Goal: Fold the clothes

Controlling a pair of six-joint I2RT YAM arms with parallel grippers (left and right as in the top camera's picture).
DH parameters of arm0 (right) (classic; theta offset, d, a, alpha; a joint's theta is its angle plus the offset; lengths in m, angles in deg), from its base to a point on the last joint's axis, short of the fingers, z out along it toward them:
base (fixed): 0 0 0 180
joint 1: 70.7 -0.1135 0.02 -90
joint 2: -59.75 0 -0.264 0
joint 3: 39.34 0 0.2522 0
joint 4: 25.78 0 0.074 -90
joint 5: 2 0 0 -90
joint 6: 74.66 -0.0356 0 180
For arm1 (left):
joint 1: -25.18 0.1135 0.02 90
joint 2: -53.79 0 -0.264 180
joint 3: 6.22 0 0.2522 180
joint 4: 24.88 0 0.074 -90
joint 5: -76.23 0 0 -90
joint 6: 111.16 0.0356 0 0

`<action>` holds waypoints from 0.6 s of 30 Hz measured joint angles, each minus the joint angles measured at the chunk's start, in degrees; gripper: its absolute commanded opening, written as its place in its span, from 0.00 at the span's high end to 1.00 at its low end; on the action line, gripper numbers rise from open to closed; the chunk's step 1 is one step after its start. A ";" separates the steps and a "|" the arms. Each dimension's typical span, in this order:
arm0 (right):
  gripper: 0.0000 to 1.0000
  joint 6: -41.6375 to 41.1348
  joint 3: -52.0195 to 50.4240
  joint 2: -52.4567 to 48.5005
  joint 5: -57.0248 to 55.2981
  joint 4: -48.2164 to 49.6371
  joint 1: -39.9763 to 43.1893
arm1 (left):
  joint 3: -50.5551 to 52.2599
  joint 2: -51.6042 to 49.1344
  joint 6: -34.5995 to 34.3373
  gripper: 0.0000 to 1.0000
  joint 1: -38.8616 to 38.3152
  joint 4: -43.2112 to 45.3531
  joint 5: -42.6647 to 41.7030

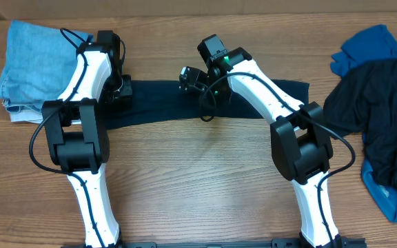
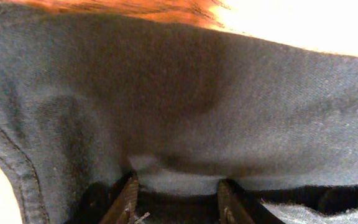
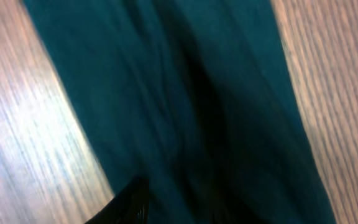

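**Now: both grippers down on the long navy garment**

Overhead, the navy garment [image 1: 157, 107] lies as a long flat strip across the middle of the table [image 1: 185, 179]. The left gripper [image 1: 119, 89] sits at its left end and the right gripper [image 1: 205, 96] is over its middle. From this height neither set of jaws can be read. More clothes are heaped at the right edge: a dark shirt [image 1: 378, 117] lies on top of a bright blue shirt [image 1: 367, 48], well apart from the strip. A pale blue folded garment [image 1: 26, 69] rests at the far left, just beside the left arm.

Closer in, the left wrist view shows what the overhead hides. Both fingers [image 2: 124, 199] stand partly apart, with a fold of the navy cloth lying between them. I cannot tell whether they pinch it or only straddle it. A stitched hem [image 2: 17, 162] runs down the left side of the picture.

Blur spoils the right wrist view. The cloth [image 3: 185, 93] crosses the wood grain as a slanted band, and both fingers show dark at the bottom. How wide that gripper stands, and whether it holds the cloth, cannot be told.
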 measured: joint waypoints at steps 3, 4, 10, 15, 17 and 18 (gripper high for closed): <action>0.66 -1.07 -1.44 0.00 -1.88 4.66 0.00 | 0.00 0.00 0.00 0.53 0.02 0.00 0.07; 0.67 -1.29 -1.79 0.00 -2.64 5.44 0.00 | 0.00 0.00 0.00 0.53 0.02 0.00 0.11; 0.88 -2.25 -2.32 0.00 -4.26 2.25 0.00 | 0.00 0.00 0.00 0.53 0.02 0.00 0.13; 0.95 -3.69 -2.36 0.00 -4.52 -1.31 -0.11 | 0.00 0.00 0.00 0.53 0.22 0.00 0.00; 0.95 -4.70 -2.36 0.00 -4.52 -2.75 -0.37 | 0.00 0.00 0.00 0.53 0.22 0.00 -0.02; 0.96 -5.38 -2.36 0.00 -4.52 -2.84 -0.52 | 0.00 0.00 0.00 0.53 0.22 0.00 -0.02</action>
